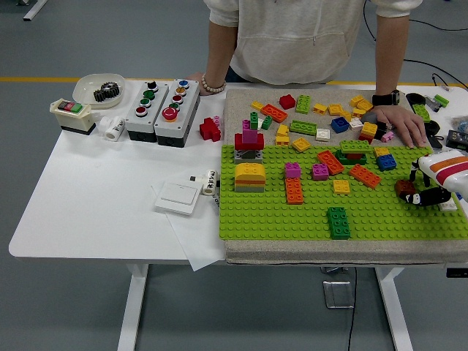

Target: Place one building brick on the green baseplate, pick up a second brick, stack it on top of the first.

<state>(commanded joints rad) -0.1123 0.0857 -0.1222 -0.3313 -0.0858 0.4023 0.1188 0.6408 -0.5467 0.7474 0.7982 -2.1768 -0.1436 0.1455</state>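
my right hand (423,191) came in from the right edge of the head view, low over the right end of the green baseplate (278,219). its dark fingers (433,196) were curled around a small brown brick (404,189), which sat at or just above the studs; i could not tell whether it was already pressed down. my left hand was out of view.

the baseplate lay on a beige mat (241,110) on the white counter (102,190). several bricks already stood on it: a dark green one (338,222) near the front edge, an orange one (294,191), and a yellow and orange stack (249,176). more loose bricks lay scattered on the mat behind, among them a blue one (339,124), where a second brick could be picked.

a person stood at the far side, one hand (401,123) resting flat on the mat just beyond the plate's right end, the other (208,82) at the counter's far edge.

to do this step well, i judged i should square the brown brick with the stud grid, press straight down until seated, then spread the fingers and lift clear vertically. keeping away from the person's nearby hand also mattered.

two button boxes (161,110) sat on the left. no brand name or writing was readable at this size.
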